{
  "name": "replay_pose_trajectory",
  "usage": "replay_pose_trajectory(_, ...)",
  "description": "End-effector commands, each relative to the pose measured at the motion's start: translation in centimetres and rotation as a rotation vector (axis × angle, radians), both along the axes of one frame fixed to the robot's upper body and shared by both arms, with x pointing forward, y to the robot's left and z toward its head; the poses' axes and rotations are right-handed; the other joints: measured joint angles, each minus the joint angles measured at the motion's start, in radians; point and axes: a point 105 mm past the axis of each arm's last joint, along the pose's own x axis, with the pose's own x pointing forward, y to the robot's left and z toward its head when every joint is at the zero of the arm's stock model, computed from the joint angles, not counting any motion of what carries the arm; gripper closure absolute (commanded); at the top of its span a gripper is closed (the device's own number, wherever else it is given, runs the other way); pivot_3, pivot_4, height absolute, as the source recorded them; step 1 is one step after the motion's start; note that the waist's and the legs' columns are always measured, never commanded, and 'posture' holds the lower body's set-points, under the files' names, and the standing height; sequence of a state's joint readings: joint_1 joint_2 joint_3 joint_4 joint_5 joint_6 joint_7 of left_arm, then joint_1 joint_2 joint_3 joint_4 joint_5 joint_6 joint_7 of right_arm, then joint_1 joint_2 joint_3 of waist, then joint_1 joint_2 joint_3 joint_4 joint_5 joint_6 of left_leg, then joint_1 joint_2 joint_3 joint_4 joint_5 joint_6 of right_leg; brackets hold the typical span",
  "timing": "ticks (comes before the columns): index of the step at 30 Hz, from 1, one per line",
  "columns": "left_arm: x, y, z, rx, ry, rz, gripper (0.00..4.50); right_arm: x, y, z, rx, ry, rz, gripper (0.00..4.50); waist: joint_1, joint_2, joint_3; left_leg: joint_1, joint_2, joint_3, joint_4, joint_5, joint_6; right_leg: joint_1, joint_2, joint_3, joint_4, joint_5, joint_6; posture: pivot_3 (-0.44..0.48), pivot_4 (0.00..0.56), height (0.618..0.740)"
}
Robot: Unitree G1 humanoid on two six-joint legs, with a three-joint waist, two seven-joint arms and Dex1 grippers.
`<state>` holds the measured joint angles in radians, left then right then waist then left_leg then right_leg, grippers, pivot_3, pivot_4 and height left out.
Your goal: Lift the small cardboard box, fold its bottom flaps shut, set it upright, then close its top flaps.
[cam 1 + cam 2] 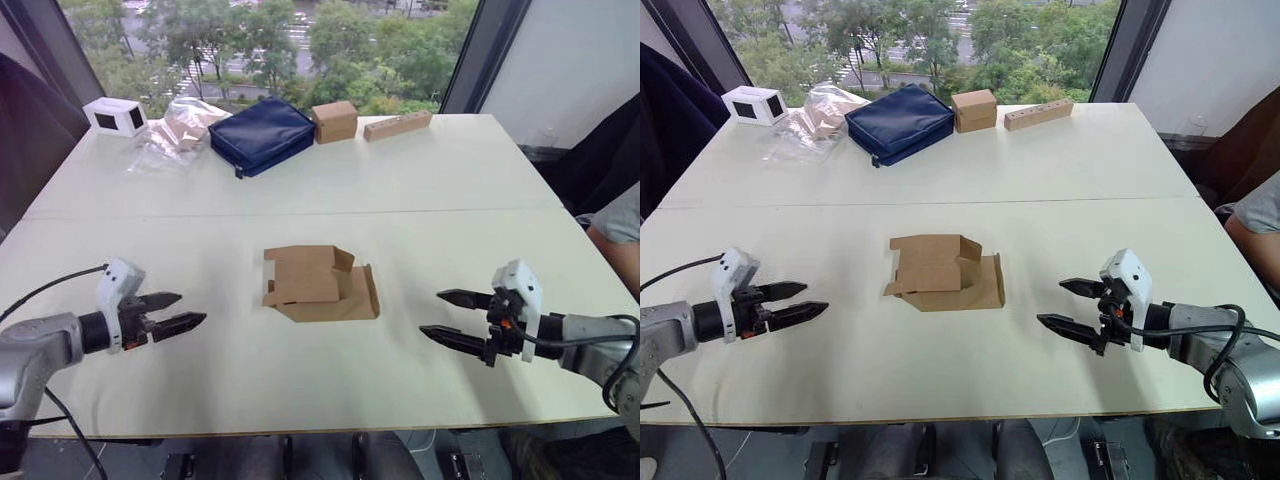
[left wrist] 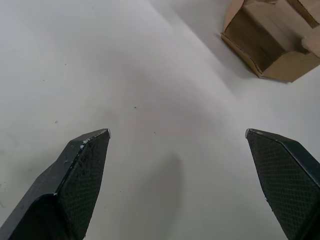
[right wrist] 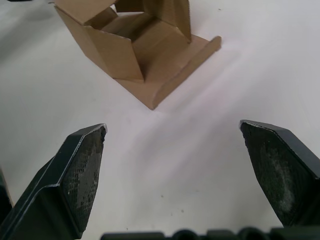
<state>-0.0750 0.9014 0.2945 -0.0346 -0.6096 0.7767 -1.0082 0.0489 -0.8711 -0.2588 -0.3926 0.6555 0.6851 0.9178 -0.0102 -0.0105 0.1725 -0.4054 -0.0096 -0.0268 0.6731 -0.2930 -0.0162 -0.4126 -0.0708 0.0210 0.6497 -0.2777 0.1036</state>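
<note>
Mid-frame, the box (image 1: 318,284) lies untouched; our left claw (image 1: 174,312) and right claw (image 1: 450,318), both apart, should close in evenly from either side.

table (image 1: 450,200) | centre: small cardboard box (image 1: 318,282) | far edge: navy pouch (image 1: 262,134), white box (image 1: 115,116)

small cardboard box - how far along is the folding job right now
Nothing looks done yet. The small cardboard box lies on its side mid-table, flaps hanging open, untouched. In hand: nothing; the left gripper and right gripper are open, apart from the box on either side. Left to do: lift it, fold the bottom flaps, stand it upright, close the top flaps.
</note>
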Motion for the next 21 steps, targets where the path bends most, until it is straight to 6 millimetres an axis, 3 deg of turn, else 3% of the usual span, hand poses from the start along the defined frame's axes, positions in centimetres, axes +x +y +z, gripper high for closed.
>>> replay_pose_trajectory(1,0.0,-0.3,1.6,-0.140,0.073,-0.029,0.03,-0.2,0.1,1.3,-0.061,-0.081,0.010,0.00,0.000,0.000,0.000,0.000,0.000,0.000,0.000,0.000,0.000,0.000,0.000,0.000,0.000,0.000,0.000,0.000,0.150,0.740)
replay_pose_trajectory(4,0.8,-1.1,3.7,-0.319,0.125,-0.066,0.03,-0.8,0.8,1.7,-0.115,-0.102,0.051,0.00,0.003,0.000,0.000,0.000,0.000,0.000,0.001,0.000,0.000,0.000,0.001,-0.001,0.000,0.000,0.000,0.000,0.150,0.740)
replay_pose_trajectory(9,1.8,-2.0,2.9,-0.305,0.274,-0.078,0.03,-1.5,2.8,3.5,-0.133,-0.146,0.125,0.00,0.000,0.000,0.000,0.000,0.000,-0.001,0.003,0.000,0.000,0.001,0.006,-0.002,0.001,0.000,0.001,0.000,0.150,0.740)
replay_pose_trajectory(13,3.6,-6.3,3.4,-0.444,0.407,-0.164,0.03,-1.8,6.3,5.3,-0.109,-0.241,0.197,0.00,0.001,0.000,0.000,0.000,0.000,-0.001,0.005,0.000,0.001,0.001,0.008,-0.002,0.004,0.000,0.001,0.000,0.150,0.740)
replay_pose_trajectory(21,4.8,-10.9,2.8,-0.530,0.502,-0.258,0.03,-2.9,9.4,5.6,-0.124,-0.275,0.237,0.00,-0.003,-0.001,0.000,-0.001,-0.001,-0.002,0.008,-0.002,0.004,0.001,0.008,-0.002,0.004,0.000,0.001,0.000,0.150,0.740)
